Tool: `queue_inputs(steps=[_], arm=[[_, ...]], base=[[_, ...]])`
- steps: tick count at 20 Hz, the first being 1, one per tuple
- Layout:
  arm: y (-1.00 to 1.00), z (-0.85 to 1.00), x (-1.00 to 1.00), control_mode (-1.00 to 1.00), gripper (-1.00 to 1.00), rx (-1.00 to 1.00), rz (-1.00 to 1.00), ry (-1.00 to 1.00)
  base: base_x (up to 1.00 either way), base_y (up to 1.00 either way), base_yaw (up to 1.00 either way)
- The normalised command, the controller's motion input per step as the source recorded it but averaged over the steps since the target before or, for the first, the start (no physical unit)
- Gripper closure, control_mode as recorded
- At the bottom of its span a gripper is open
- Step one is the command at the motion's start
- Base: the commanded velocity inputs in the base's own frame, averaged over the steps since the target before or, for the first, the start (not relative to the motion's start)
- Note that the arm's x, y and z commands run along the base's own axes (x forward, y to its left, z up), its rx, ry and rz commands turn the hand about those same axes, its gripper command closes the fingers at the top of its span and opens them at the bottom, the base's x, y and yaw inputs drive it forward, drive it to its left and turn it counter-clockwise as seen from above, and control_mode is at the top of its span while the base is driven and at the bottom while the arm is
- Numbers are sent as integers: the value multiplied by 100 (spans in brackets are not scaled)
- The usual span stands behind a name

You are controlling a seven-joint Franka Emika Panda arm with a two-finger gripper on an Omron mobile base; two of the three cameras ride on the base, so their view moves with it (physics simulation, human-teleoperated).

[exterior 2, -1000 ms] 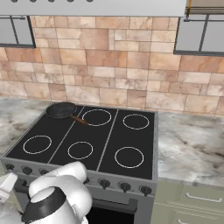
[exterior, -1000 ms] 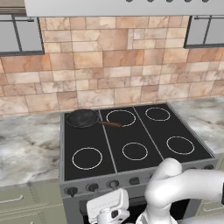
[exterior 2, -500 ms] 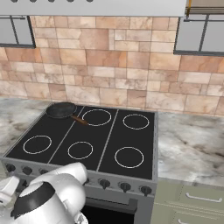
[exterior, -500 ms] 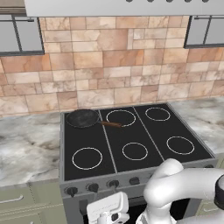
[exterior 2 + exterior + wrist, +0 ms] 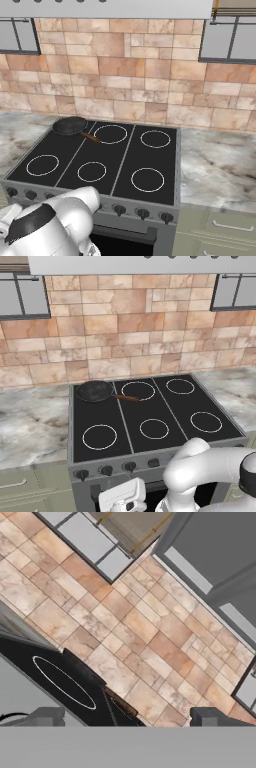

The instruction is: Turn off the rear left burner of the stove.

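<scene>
Left base view, nearest: white arm's claw low before the grey steel stove front, under the black knob row, presumably to reach a knob. Hand view: finger tips well apart, holding nothing. Beyond, dark round frying pan covers rear left burner.

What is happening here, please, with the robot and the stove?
The robot arm is low in front of the stove, with its gripper just below the row of black knobs. It holds nothing and touches no knob yet. A frying pan sits on the rear left burner. In the hand view the fingertips stand apart, pointing up at the tiled wall.
</scene>
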Motion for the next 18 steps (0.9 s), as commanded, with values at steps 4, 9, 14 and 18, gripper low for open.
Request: queue_inputs(steps=[4, 9, 14, 18], arm=[[0, 0, 0, -100, -100, 0, 0, 9], [0, 0, 1, -100, -100, 0, 0, 10], [0, 0, 5, -100, -100, 0, 0, 4], [-10, 0, 11, -100, -100, 0, 0, 0]], base=[[0, 0, 0], [0, 0, 0], [0, 0, 0], [0, 0, 0]])
